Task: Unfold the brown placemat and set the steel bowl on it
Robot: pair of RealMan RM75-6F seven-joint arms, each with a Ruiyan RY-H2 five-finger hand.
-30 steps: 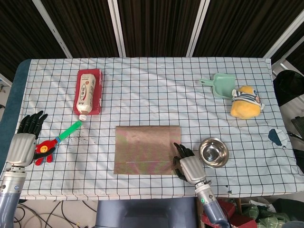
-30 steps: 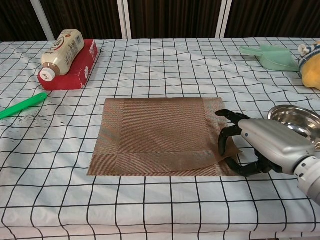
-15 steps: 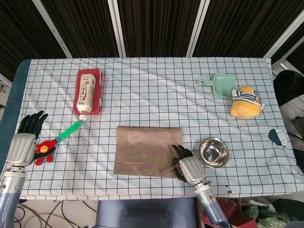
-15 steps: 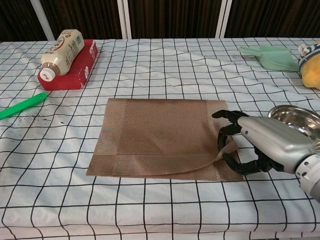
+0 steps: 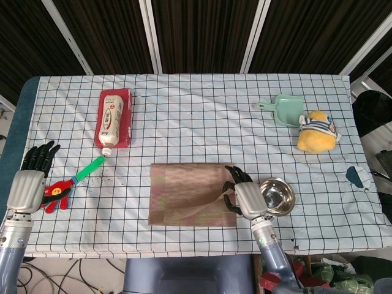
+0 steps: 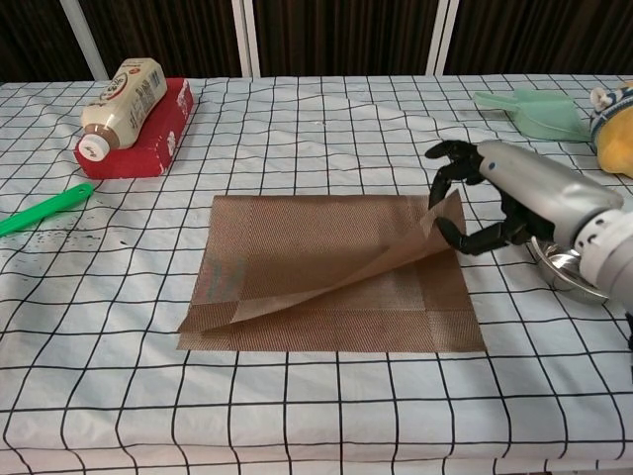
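Head view: my right hand (image 5: 247, 199) has risen since 0.5 s ago, fingers pinching the brown placemat's (image 5: 184, 202) top layer at its right corner. The steel bowl (image 5: 278, 196) sits just right of it. My left hand (image 5: 27, 187) hovers open-fingered at the table edge.

Chest view: the flap (image 6: 346, 272) peels diagonally off the mat. My hand (image 6: 524, 193) hides most of the bowl (image 6: 569, 272).
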